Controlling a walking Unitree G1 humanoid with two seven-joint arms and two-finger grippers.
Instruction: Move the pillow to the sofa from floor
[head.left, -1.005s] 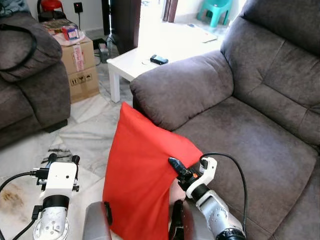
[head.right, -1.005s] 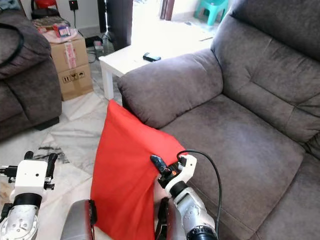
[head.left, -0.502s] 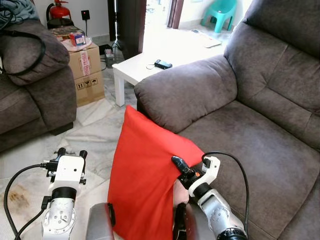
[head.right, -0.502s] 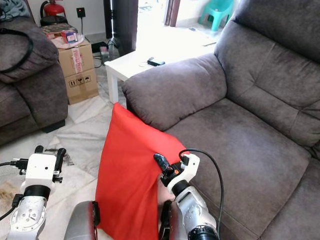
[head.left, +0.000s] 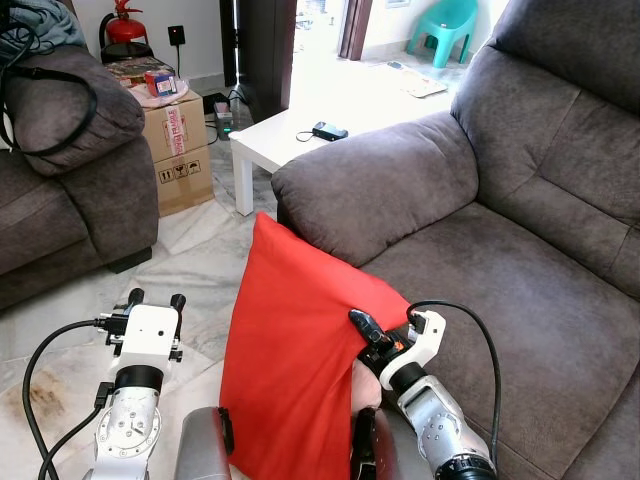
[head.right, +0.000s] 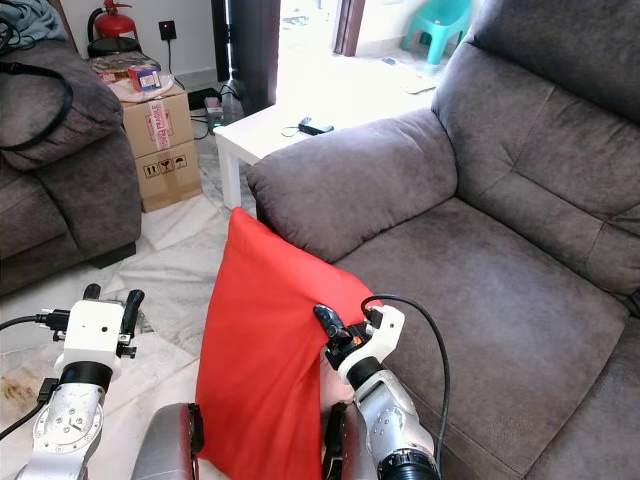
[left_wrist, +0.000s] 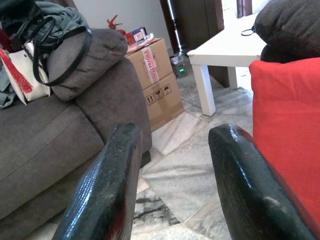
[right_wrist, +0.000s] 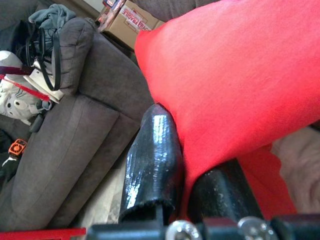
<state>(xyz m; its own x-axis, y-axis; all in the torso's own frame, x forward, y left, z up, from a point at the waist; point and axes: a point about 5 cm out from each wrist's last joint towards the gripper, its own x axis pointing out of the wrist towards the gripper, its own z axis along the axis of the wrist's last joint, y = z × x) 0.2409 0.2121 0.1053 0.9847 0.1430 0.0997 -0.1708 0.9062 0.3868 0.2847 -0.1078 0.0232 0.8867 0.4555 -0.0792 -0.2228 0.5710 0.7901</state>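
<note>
One pinch on red pillow (head.left: 290, 360) by right gripper (head.left: 362, 330), seemingly firm; left gripper (left_wrist: 170, 185) gaping, idle. Next: hoist onto sofa (head.left: 500, 290) seat.

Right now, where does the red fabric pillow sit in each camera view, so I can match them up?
Left eye view: red fabric pillow stands low centre, leaning on the grey sofa's armrest.
Right eye view: same pillow, low centre.
Left wrist view: pillow fills one edge, beside the left gripper.
Right wrist view: pillow is pinched by the right gripper.
Shared landmark: cardboard box.
</note>
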